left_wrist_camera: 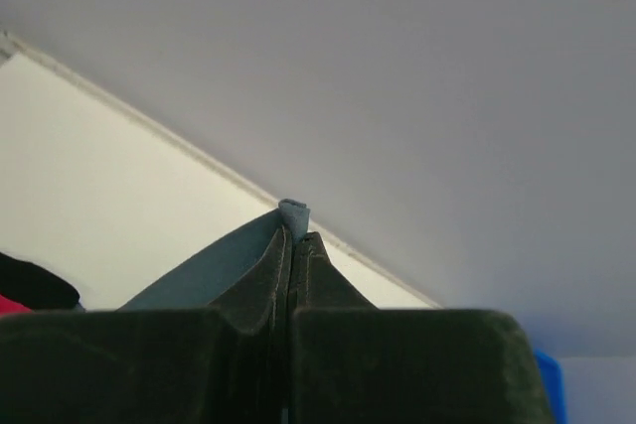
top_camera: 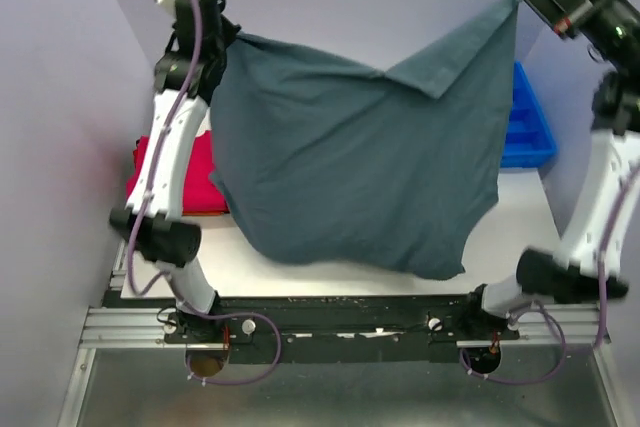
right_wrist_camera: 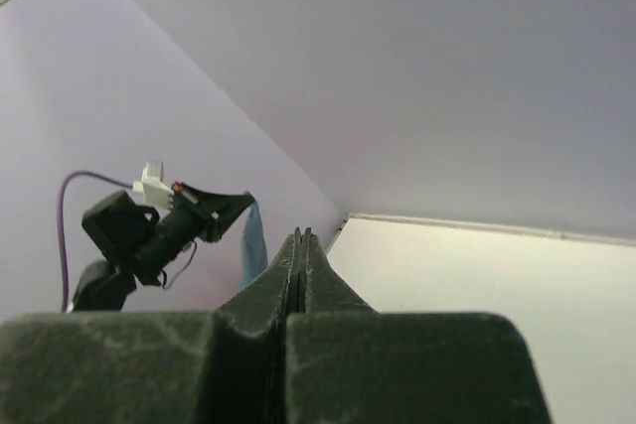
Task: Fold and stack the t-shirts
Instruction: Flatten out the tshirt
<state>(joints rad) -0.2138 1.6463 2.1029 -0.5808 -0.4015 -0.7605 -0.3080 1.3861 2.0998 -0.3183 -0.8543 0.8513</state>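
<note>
The table [top_camera: 520,217] has a plain white top, closed in by pale walls on the left, far and right sides. On its left side lies a pile of folded red t-shirts [top_camera: 203,187], close to the left wall. At the far right corner stands a blue plastic bin [top_camera: 528,132]. A black mounting bar [top_camera: 350,317] runs along the near edge. The middle of the top is hidden behind a hanging dark grey-teal t-shirt [top_camera: 350,167]; whether its lower edge touches the surface cannot be told.
</note>
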